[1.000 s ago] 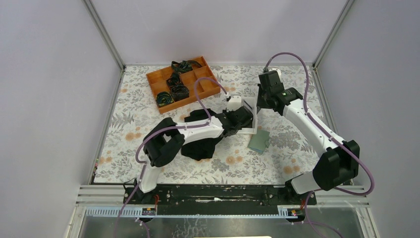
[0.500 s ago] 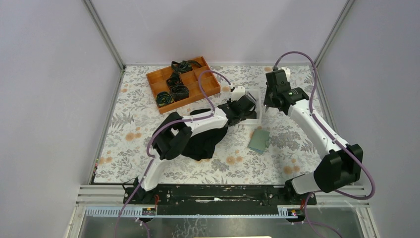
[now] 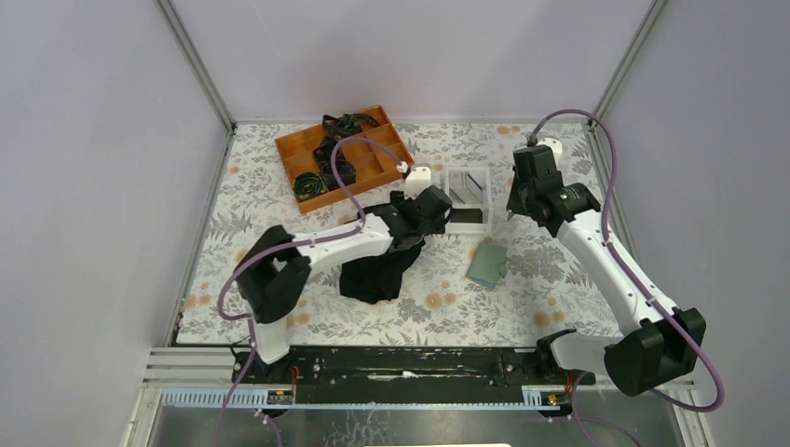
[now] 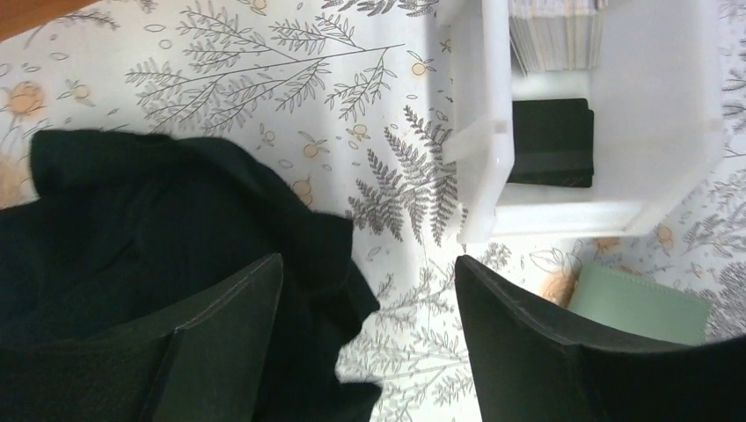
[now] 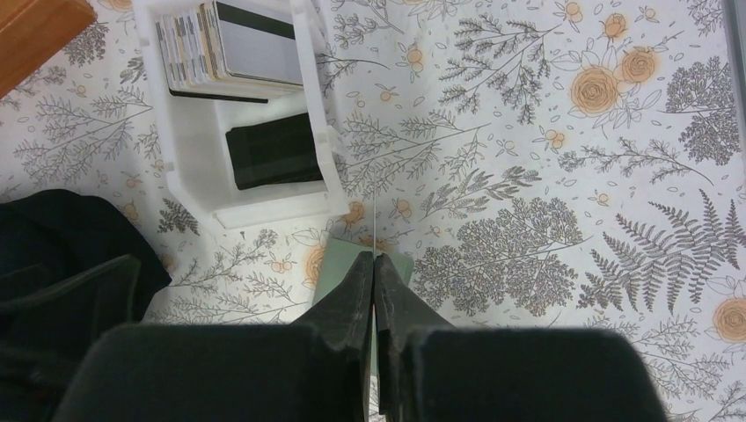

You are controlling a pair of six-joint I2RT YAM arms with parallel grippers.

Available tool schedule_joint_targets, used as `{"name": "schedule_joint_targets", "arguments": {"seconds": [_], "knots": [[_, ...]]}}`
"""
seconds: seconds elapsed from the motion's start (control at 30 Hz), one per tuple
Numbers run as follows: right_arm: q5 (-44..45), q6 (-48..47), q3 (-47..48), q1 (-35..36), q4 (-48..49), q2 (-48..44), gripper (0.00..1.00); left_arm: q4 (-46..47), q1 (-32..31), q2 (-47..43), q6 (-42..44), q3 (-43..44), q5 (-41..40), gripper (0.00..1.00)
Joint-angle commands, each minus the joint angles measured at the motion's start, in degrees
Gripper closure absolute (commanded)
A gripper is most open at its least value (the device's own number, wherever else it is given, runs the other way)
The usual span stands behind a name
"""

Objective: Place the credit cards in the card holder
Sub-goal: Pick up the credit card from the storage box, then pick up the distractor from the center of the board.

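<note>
My right gripper (image 5: 376, 257) (image 3: 512, 207) is shut on a credit card, seen edge-on as a thin line rising from the fingertips. It hangs right of the white tray (image 3: 448, 191), above the sage-green card holder (image 5: 339, 264) (image 3: 487, 264) that lies flat on the table. More credit cards (image 5: 237, 48) stand stacked in the tray's far compartment. A black card (image 5: 274, 149) (image 4: 552, 141) lies flat in the near compartment. My left gripper (image 4: 369, 264) (image 3: 442, 214) is open just left of the tray, nothing between its fingers, over the edge of a black cloth (image 4: 132, 229).
An orange compartment box (image 3: 343, 156) with dark bundles sits at the back left. The black cloth (image 3: 377, 270) lies crumpled under the left arm. A floral sheet covers the table, and metal frame posts stand at the back corners.
The left gripper opened and drew back to the left of the tray. The right gripper moved right, away from over the tray, still shut on the card.
</note>
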Motion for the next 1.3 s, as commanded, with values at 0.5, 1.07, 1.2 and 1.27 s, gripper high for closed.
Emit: {"name": "schedule_joint_targets", "arguments": {"seconds": [0.5, 1.07, 1.2, 1.27], "knots": [[-1.2, 1.9, -3.4, -0.1, -3.1, -6.3, 1.0, -4.8, -5.8, -21.1, -3.8, -13.3, -12.0, 0.15], [-1.4, 6.5, -12.2, -0.1, -6.7, -12.8, 1.0, -9.8, -5.8, -9.3, -11.3, -16.9, -8.8, 0.0], [-1.6, 6.5, -11.8, -0.1, -6.9, -12.7, 1.0, -9.1, -5.3, -5.3, -11.4, -16.8, -7.0, 0.0], [-1.7, 6.2, -11.6, 0.0, -6.8, -12.3, 1.0, -8.7, -4.5, -3.0, -11.9, -16.9, -5.1, 0.0]]}}
